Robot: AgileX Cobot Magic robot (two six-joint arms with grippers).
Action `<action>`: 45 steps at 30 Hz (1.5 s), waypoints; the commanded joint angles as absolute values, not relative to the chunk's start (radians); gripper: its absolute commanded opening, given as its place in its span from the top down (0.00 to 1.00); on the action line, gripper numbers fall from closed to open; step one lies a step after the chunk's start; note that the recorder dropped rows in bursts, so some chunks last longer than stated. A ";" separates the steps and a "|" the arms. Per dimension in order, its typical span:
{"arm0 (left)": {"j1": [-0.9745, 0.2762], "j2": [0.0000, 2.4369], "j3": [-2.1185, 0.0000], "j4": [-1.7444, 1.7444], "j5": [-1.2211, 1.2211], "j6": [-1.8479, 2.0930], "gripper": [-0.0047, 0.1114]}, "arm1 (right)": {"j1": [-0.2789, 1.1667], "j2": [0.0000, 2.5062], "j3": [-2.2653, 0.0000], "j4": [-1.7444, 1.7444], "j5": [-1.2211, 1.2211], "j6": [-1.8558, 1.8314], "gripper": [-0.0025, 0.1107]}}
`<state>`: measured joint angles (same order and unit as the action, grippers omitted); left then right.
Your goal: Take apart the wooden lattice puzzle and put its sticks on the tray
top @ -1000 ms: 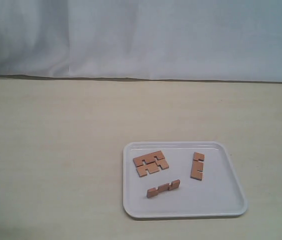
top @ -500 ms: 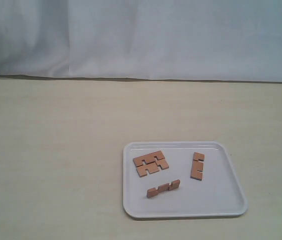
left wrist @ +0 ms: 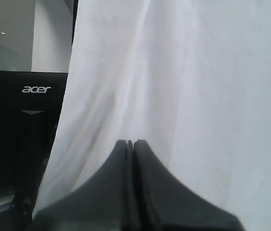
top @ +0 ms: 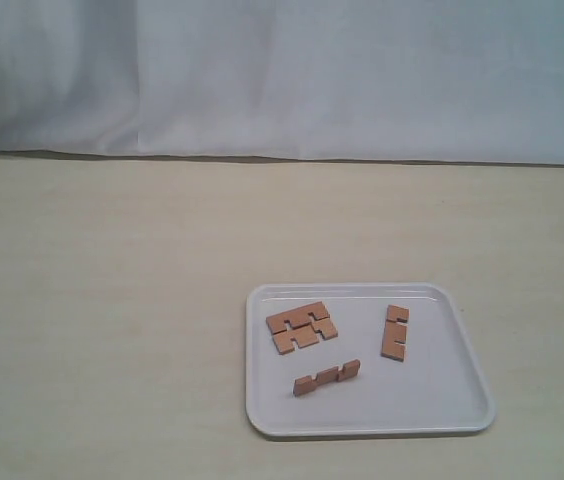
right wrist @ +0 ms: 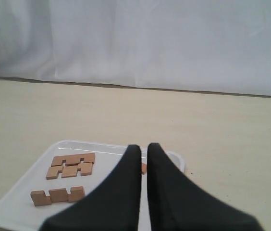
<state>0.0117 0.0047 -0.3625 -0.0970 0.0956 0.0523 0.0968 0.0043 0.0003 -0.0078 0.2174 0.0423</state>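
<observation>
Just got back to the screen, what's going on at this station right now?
Nothing is being handled at the moment. The lattice puzzle is already apart on the white tray: a pair of sticks lies side by side, a third stick sits further right in the exterior view, and a fourth stick lies nearer the front edge. The left end effector is shut and empty, facing the white cloth. The right end effector is slightly open and empty, looking toward the tray. Neither arm appears in the exterior view.

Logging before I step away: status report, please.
Left gripper shut, right gripper slightly open, both empty. Four sticks loose on tray. Nothing in the way.
</observation>
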 commanded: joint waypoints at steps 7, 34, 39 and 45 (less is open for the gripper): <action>0.004 0.000 -0.363 -0.258 0.260 0.017 0.96 | 0.096 0.000 0.000 -0.009 0.213 0.038 0.94; 0.004 0.000 0.000 -0.202 0.189 -0.029 0.96 | 0.096 0.000 0.000 -0.009 0.213 0.038 0.94; 0.004 0.000 0.000 -0.202 0.229 -0.032 0.96 | 0.096 0.000 0.000 -0.009 0.213 0.038 0.94; 0.004 0.000 0.000 -0.176 0.261 -0.032 0.96 | 0.096 0.000 0.000 -0.009 0.213 0.038 0.94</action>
